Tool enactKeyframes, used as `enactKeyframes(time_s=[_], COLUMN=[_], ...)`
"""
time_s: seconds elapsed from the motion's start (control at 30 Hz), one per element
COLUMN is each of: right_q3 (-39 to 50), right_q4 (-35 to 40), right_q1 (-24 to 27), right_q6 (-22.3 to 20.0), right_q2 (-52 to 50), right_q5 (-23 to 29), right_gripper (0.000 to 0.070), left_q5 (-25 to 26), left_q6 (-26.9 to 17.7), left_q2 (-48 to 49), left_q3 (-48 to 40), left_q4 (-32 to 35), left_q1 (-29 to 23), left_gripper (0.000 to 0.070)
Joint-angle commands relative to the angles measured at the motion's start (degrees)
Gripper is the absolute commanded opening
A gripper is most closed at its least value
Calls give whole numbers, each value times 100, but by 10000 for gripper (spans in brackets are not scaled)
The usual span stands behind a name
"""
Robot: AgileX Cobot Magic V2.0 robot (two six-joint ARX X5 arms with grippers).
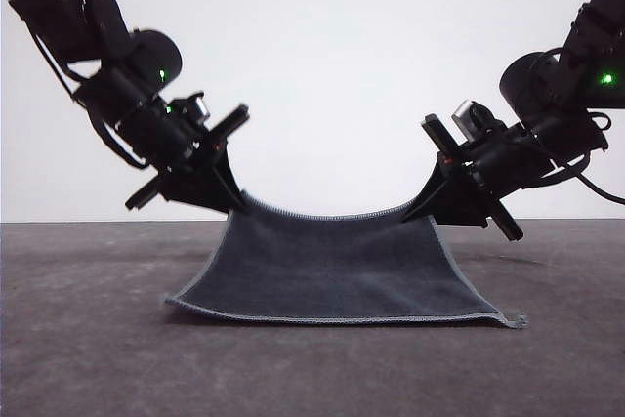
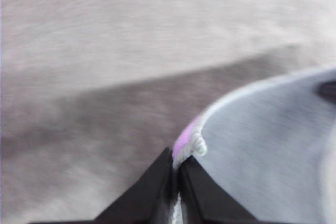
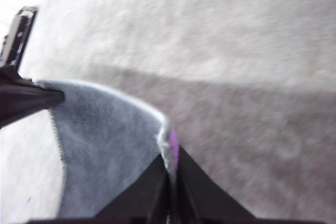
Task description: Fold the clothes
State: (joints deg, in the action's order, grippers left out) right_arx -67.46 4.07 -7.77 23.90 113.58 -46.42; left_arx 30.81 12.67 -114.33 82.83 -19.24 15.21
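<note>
- Front view: cloth [image 1: 337,271] hangs between left gripper [image 1: 232,200] and right gripper [image 1: 427,207], each pinching one far corner; raised edge sags between them, near edge rests on table [image 1: 88,358]. Dark grey face forward.
- Left wrist view: jaws pressed on corner, purple underside showing.
- Right wrist view: same pinch, purple sliver.

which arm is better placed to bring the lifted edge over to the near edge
Neither alone: the left gripper and right gripper each pinch a far corner of the cloth at matching height, so both should likely move together.
</note>
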Motion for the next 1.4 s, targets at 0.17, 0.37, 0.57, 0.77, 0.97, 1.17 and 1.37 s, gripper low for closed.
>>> enactKeyframes(time_s=[0.17,0.37,0.57,0.77,0.97,1.17,1.37], right_q3=[-46,-35,-31,252,762,1428,1998], right_q4=[-833,-1241,-1559,-1466,-1354,-1096,-1028], right_q1=[-72,-74,-120,-228,-335,-416,-448], right_q6=[-854,-1182,-1397,-1435,-1534,-1534,-1536], right_q2=[-230,-520,-731,-1010,-1355,-1767,-2134], right_q5=[11,35,38,112,157,336,351], right_gripper=[4,4,4,4,4,4,13], left_q5=[61,54,54,48,48,52,97], left_q6=[-412,-739,-865,-833,-703,-700,-638], left_q2=[18,155,341,777,1340,1752,1865], left_q3=[123,101,-64,-648,-1475,-2090,-2404], left_q4=[-434,-885,-1027,-781,-355,-235,-314], left_q1=[66,79,164,249,250,250,336], left_gripper=[9,10,10,10,9,9,10])
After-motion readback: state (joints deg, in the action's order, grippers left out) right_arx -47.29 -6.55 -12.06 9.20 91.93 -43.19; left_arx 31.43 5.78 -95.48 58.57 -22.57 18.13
